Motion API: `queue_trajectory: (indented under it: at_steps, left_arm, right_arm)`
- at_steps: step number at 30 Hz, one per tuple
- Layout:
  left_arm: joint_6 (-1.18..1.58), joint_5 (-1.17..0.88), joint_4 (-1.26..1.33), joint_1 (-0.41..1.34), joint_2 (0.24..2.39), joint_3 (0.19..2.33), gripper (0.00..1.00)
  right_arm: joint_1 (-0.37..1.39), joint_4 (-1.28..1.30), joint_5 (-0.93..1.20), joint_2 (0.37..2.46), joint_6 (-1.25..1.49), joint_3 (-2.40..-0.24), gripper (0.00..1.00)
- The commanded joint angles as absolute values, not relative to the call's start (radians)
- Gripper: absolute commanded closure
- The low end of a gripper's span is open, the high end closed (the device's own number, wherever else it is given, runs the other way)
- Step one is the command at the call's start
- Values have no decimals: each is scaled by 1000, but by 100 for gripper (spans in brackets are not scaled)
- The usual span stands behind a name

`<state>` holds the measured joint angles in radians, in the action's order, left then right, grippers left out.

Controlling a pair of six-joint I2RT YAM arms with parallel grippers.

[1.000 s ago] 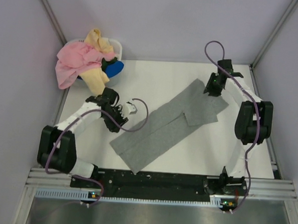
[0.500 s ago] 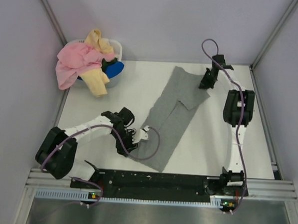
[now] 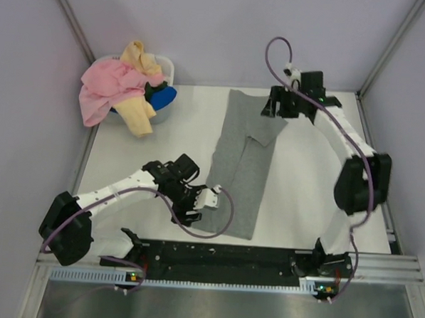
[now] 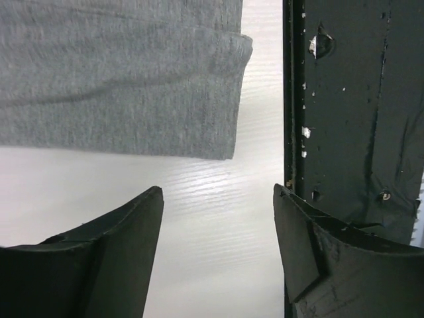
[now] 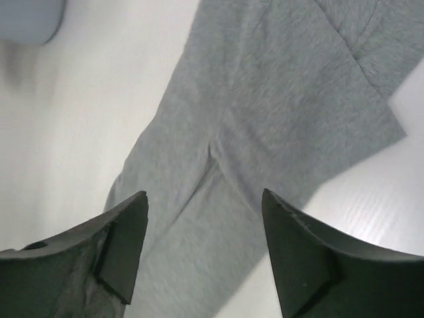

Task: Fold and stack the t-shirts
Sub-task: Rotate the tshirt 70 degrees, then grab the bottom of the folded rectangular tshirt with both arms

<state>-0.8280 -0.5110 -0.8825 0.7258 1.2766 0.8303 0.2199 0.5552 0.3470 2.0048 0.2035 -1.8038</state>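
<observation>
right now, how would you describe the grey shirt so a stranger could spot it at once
On the white table, the grey shirt lies down the middle as a long folded strip. Unlike the pink shirt and yellow shirt heaped on the basket at the far left corner, it is plain grey and flat.

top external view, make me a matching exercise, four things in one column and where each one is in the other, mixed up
1 grey t-shirt
2 pink t-shirt
3 left gripper
4 right gripper

a over the grey t-shirt's far end
b draped over the basket
c by the grey t-shirt's near end
d stretched out in the middle of the table

Pairs: 1-d, 2-b, 3-c, 4-a
</observation>
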Motion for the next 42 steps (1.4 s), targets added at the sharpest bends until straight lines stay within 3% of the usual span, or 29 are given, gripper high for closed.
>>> queue_trajectory:
  at_steps: [1, 2, 6, 9, 13, 18, 21, 24, 25, 27, 29, 30, 33, 37, 42]
  left_arm:
    - [-887, -546, -792, 773, 1289, 821, 27]
    - [-891, -548, -773, 787, 1287, 810, 27]
    - [-905, -516, -660, 816, 1278, 730, 26]
    - [-919, -471, -550, 844, 1267, 660, 26]
    - [-905, -376, -419, 853, 1259, 583, 27]
    - [-902, -356, -413, 865, 1266, 574, 55]
    - [-904, -373, -449, 873, 1264, 578, 75]
    - [-893, -405, -494, 877, 1255, 584, 97]
    - [-888, -417, -509, 879, 1252, 586, 100]
    - [-881, -445, -532, 879, 1246, 586, 100]
    - [-871, -507, -564, 879, 1246, 594, 100]
    - [-864, -524, -584, 879, 1247, 601, 100]
    - [-798, -461, -595, 867, 1253, 667, 100]
    - [-689, -387, -584, 772, 1307, 843, 100]
    - [-620, -305, -606, 661, 1483, 1121, 100]
  right_arm:
    - [227, 283, 576, 1530, 29, -1305, 15]
    - [247, 222, 615, 1443, -39, -1164, 10]
    - [377, 133, 695, 1070, -341, -763, 11]
    - [520, 361, 726, 912, -638, -655, 15]
    - [720, 512, 603, 880, -718, -597, 22]
    - [984, 456, 378, 1035, -830, -522, 28]
    - [1052, 344, 293, 1132, -854, -488, 33]
    - [1069, 262, 247, 1183, -841, -471, 42]
    - [1072, 258, 238, 1192, -841, -469, 47]
    - [1081, 279, 253, 1193, -856, -477, 67]
    - [1091, 320, 296, 1180, -870, -488, 96]
    - [1092, 334, 305, 1167, -861, -489, 100]
    - [1082, 339, 261, 1088, -821, -483, 100]
    - [907, 334, 310, 1008, -769, -544, 100]
    - [634, 229, 382, 1096, -765, -627, 100]
